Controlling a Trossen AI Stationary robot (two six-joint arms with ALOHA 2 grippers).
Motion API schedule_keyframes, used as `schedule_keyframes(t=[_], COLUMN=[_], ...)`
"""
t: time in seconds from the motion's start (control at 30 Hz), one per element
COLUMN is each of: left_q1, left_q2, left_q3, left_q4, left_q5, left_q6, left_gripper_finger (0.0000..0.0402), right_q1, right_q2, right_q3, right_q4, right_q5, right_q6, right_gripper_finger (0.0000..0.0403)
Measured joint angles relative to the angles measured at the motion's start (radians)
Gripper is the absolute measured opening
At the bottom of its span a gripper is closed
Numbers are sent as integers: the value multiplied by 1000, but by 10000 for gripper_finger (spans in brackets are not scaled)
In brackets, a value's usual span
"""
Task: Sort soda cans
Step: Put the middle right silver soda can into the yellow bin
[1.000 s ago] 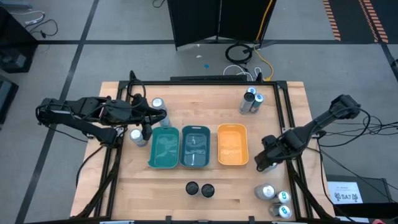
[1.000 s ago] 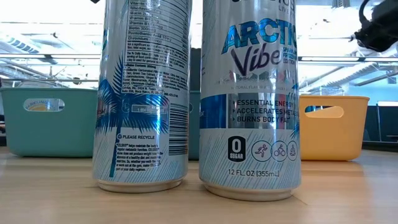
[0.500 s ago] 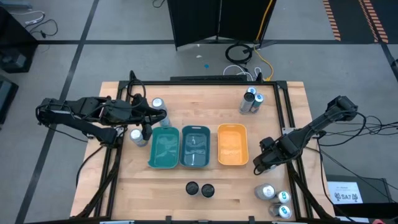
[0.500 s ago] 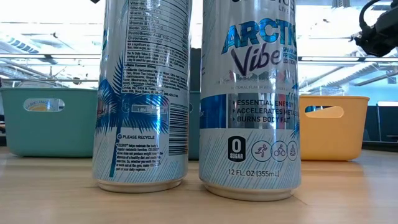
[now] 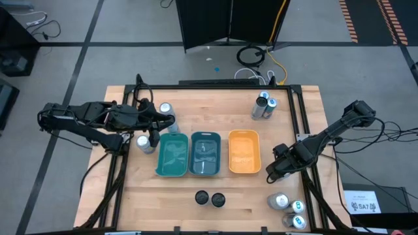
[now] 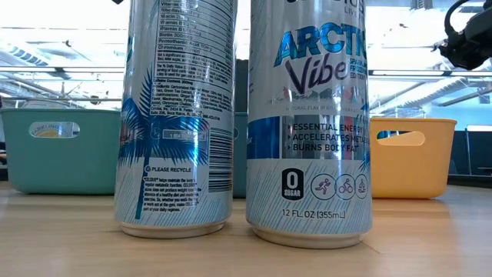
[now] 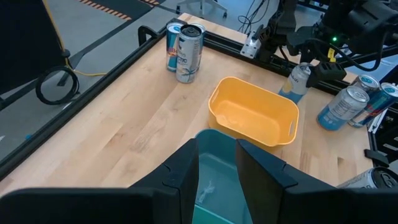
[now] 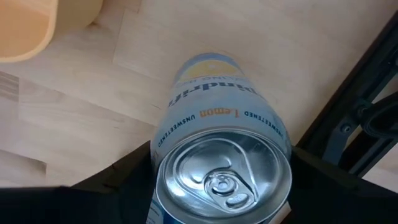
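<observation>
Soda cans are scattered around the wooden table [image 5: 215,202], and one pale lemon-labelled can [image 8: 221,168] stands upright just beside the orange tray [image 5: 244,152], near the table's right rail. The right gripper [image 5: 273,171] sits over this can with a dark finger on either side of it; whether the fingers already press the can cannot be told. The left gripper [image 5: 159,125] is partly open and empty, hovering at the far-left corner of the teal tray [image 5: 172,155], with the darker blue-green tray [image 5: 205,154] between that tray and the orange one. Three cans [image 5: 264,106] stand at the far right, two dark-topped cans [image 5: 209,198] at the near edge, three cans [image 5: 288,210] at the near right corner, and two cans [image 5: 145,144] beside the left arm.
</observation>
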Motion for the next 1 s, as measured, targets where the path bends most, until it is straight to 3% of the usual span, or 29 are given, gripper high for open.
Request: schedule_keyframes(t=[0.6, 1.0], left_q1=[0, 0], left_q2=[0, 0], left_q3=[0, 0], left_q4=[0, 0], left_q5=[0, 0], left_q6=[0, 0], left_gripper_finger=[116, 116], right_q1=[0, -5], right_q2=[-63, -79], right_q3=[20, 366], right_q4=[-35, -374], right_q5=[22, 205], right_q6=[-2, -13], right_gripper_finger=[279, 280])
